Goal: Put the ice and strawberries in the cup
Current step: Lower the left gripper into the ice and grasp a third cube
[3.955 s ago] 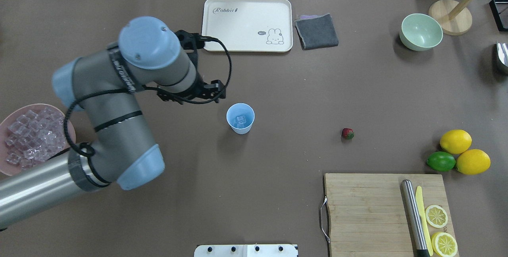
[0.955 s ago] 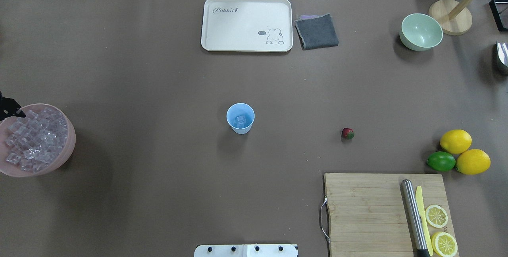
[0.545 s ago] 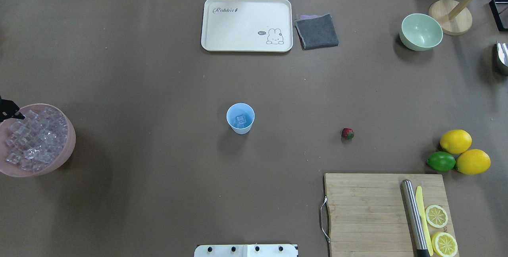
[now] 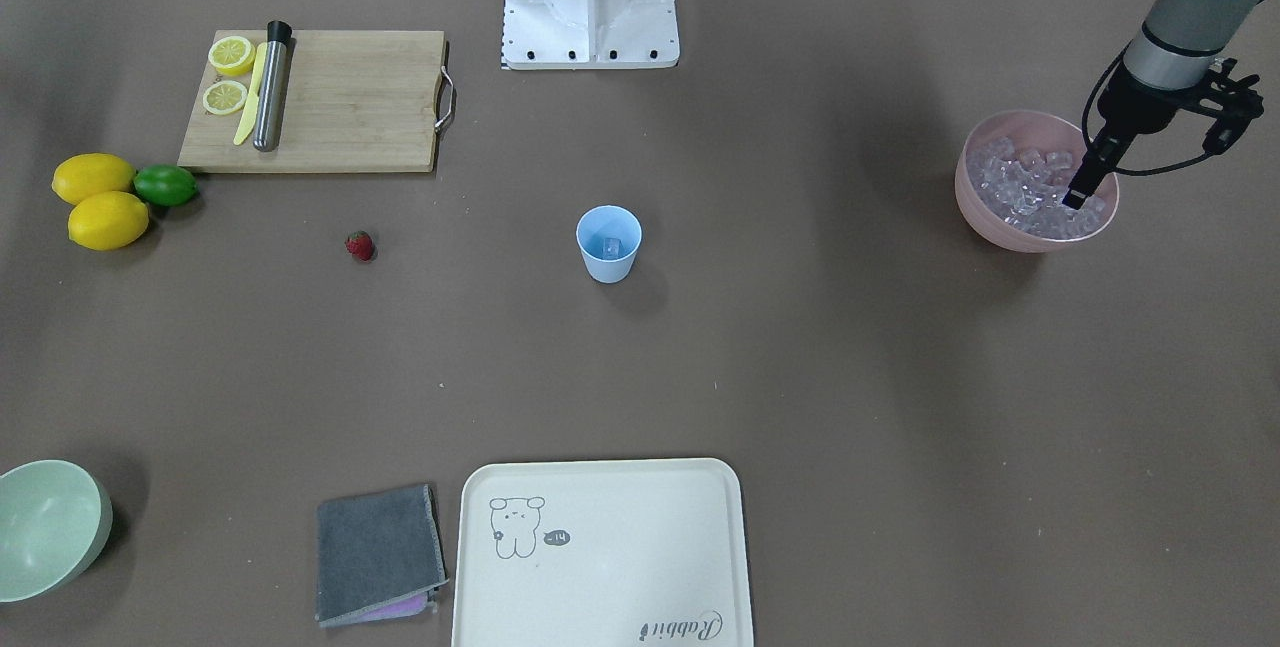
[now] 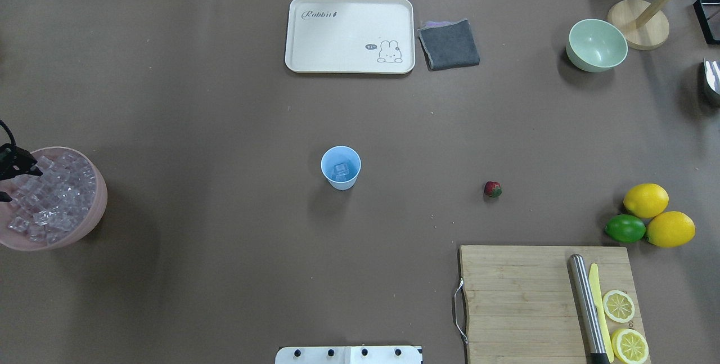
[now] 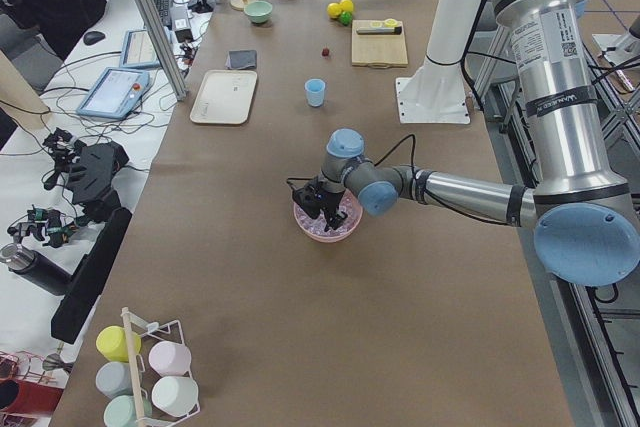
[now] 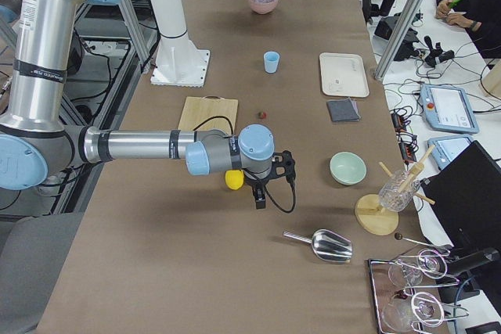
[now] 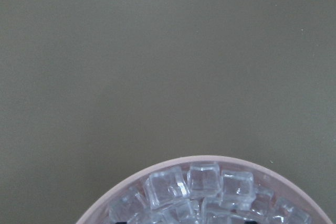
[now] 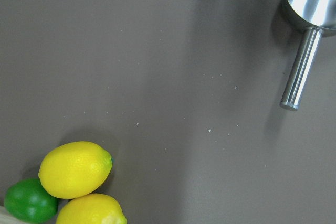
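The light blue cup [image 5: 341,167] stands upright mid-table with an ice cube [image 5: 341,171] inside; it also shows in the front view [image 4: 609,243]. The strawberry [image 5: 493,189] lies on the table to the cup's right. A pink bowl [image 5: 100,206] heaped with ice [image 5: 56,198] sits at the left edge. My left gripper [image 4: 1080,195] points down into this bowl [image 4: 1000,227], tips just above the cubes [image 4: 1020,175]; its fingers look parted and hold nothing I can see. My right gripper [image 7: 259,202] hovers over the table near the lemons; it is empty, but I cannot tell whether it is open or closed.
A cream tray [image 5: 350,35], a grey cloth [image 5: 449,44] and a pale green bowl [image 5: 597,45] lie at the far side. Two lemons [image 5: 646,200], a lime [image 5: 625,228] and a cutting board [image 5: 523,302] with a knife and lemon slices are at the right. A metal scoop [image 9: 310,3] lies under the right wrist.
The left arm has left the cup and swung back to the pink bowl. Over the last second its gripper has moved a little further in over the ice.
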